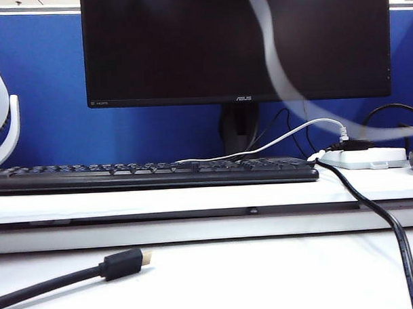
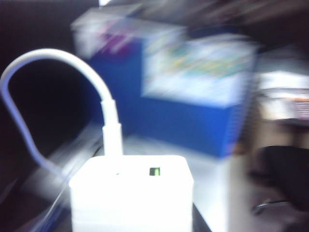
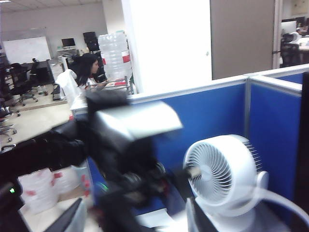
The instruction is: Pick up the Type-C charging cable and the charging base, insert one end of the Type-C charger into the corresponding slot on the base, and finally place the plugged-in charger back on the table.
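With the Type-C charging cable point(image 2: 107, 116) seated in the charging base point(image 2: 131, 193), clamped in the left gripper's fingers above the tabletop point(image 1: 265, 274), lowering is next; right gripper fingers apart, empty.

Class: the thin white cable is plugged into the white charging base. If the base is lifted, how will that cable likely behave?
Probably floppy: the Type-C charging cable arches and droops from the charging base. Its plug stands upright, seemingly stiffer. The trailing loop would likely swing.
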Robot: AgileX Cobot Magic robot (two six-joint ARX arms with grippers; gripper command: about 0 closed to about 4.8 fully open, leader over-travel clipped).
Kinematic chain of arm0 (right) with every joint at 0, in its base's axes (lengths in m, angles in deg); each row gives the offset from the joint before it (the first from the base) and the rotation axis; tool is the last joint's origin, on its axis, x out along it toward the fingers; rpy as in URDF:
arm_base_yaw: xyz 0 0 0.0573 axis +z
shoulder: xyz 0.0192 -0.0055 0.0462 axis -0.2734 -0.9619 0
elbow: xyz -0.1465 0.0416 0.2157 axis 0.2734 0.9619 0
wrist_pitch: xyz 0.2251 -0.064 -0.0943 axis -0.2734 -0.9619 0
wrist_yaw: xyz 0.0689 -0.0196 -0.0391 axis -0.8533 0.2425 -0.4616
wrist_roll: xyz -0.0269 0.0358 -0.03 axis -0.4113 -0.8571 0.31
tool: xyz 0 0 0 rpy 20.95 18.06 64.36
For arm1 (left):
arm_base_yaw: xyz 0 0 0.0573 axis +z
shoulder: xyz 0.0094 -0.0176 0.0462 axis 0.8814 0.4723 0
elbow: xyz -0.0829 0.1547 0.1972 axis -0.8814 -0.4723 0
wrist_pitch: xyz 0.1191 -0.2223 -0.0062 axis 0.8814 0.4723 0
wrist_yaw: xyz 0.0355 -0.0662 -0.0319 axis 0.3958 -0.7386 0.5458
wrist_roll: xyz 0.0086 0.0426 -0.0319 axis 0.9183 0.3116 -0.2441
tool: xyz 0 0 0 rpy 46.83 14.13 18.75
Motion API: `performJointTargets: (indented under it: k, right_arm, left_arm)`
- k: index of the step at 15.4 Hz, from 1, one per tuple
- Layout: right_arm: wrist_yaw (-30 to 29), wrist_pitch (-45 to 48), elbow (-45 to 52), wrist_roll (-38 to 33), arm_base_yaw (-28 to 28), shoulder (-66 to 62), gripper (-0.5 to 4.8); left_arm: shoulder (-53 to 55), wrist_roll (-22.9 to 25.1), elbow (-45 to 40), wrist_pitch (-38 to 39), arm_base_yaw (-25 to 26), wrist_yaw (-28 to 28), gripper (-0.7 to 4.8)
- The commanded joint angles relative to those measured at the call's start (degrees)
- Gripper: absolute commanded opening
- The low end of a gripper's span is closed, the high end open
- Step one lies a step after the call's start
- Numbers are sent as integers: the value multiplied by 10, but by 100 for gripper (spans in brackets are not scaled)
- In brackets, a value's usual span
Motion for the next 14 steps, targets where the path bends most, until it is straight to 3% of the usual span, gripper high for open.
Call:
performJointTargets:
  k: [1,4,9,10,12,13,14]
  right_arm:
    - [1,8,-2,-2,-7,15,275]
    - [1,11,-2,-2,-7,23,275]
    - [1,8,-2,-3,-7,29,275]
    - [0,7,-2,-5,-7,31,275]
    - [0,-8,-2,-4,-7,34,275]
    - [-1,-20,-2,-4,-7,36,275]
    - [-1,-21,-2,-4,-7,40,275]
  left_arm:
    - [38,-3,3,77,1,94,-6]
    - [117,-19,3,148,-6,105,-6]
    - [219,-23,3,174,-26,112,-6]
    - [321,-38,3,181,-50,160,-6]
    - [358,-39,3,169,-73,269,-6]
    - [359,-37,4,135,-98,337,187]
    - [358,-37,4,139,-104,340,219]
